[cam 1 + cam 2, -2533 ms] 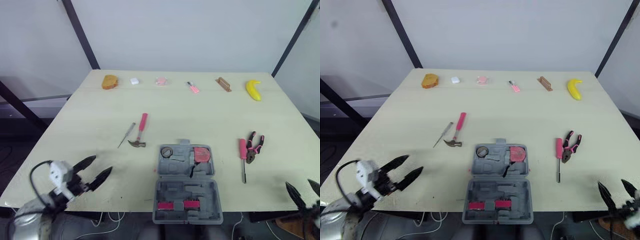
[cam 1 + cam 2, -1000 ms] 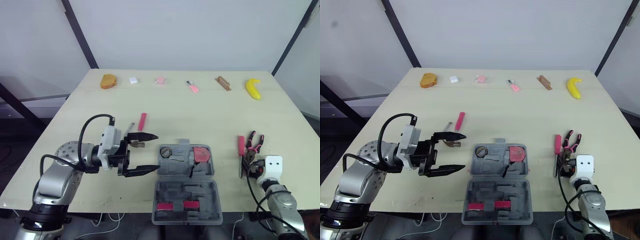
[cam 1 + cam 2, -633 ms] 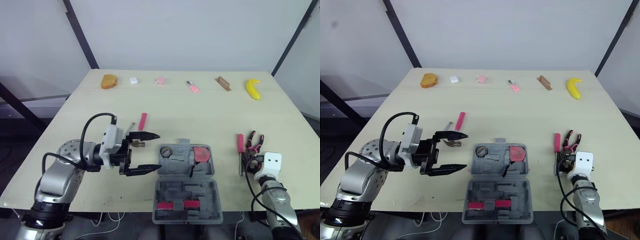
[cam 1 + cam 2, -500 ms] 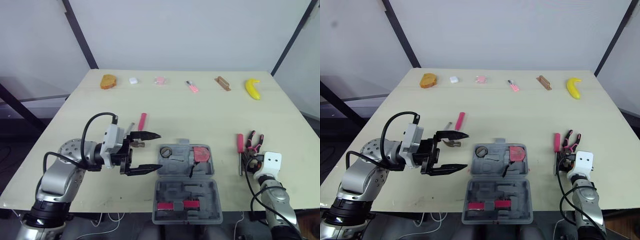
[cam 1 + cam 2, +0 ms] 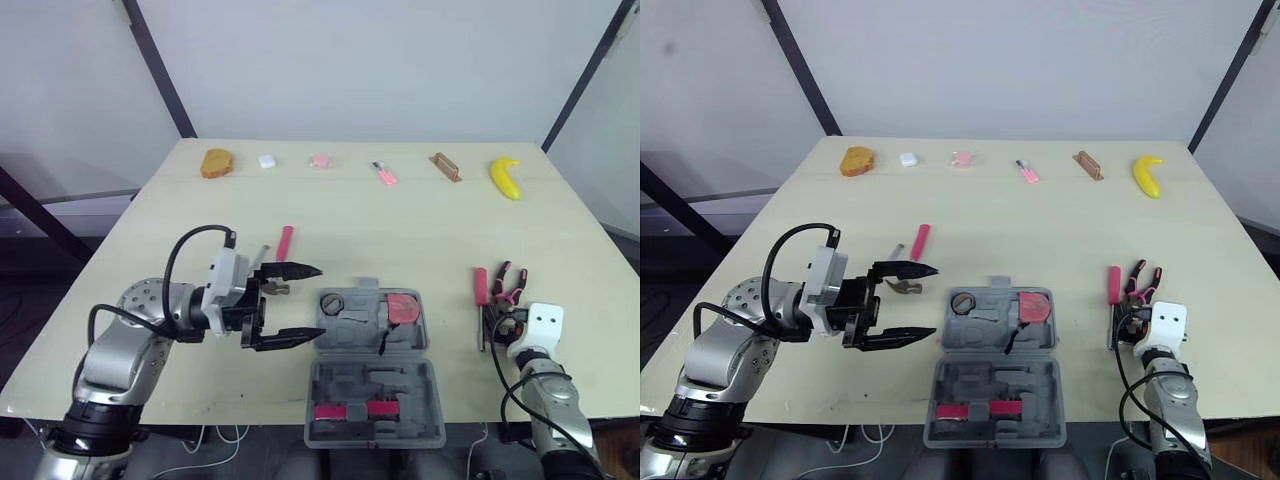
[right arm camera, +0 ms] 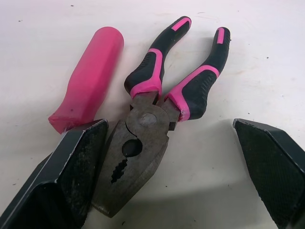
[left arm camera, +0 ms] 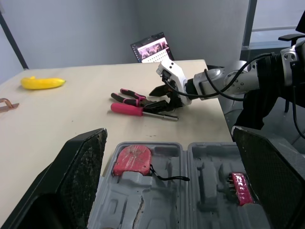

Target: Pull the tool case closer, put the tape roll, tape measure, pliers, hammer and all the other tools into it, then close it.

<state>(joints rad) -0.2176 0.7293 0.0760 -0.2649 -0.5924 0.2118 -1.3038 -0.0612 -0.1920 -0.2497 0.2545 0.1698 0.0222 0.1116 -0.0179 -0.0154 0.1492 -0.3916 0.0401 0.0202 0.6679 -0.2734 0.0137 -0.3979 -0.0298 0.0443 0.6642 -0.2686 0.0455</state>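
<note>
The grey tool case (image 5: 372,385) lies open near the front edge. A tape roll (image 5: 333,304) and a red tape measure (image 5: 403,308) sit in its far half. My left gripper (image 5: 300,303) is open just left of the case, and its wrist view looks across the case (image 7: 200,191). The pink-handled hammer (image 5: 283,255) and a thin metal tool (image 5: 257,262) lie behind that gripper. On the right, the pliers (image 6: 157,119) and a pink-handled screwdriver (image 6: 88,78) lie side by side. My right gripper (image 6: 171,191) is open around the pliers' head.
Small items line the far edge: an orange lump (image 5: 216,163), a white piece (image 5: 266,160), two pink pieces (image 5: 320,160), a brown piece (image 5: 446,167) and a banana (image 5: 506,178). A pink bit strip (image 5: 345,410) sits in the case's near half.
Both arms have come up from the front edge: the left gripper to the case's left side, the right gripper to the pliers. In the last half second they have barely moved.
</note>
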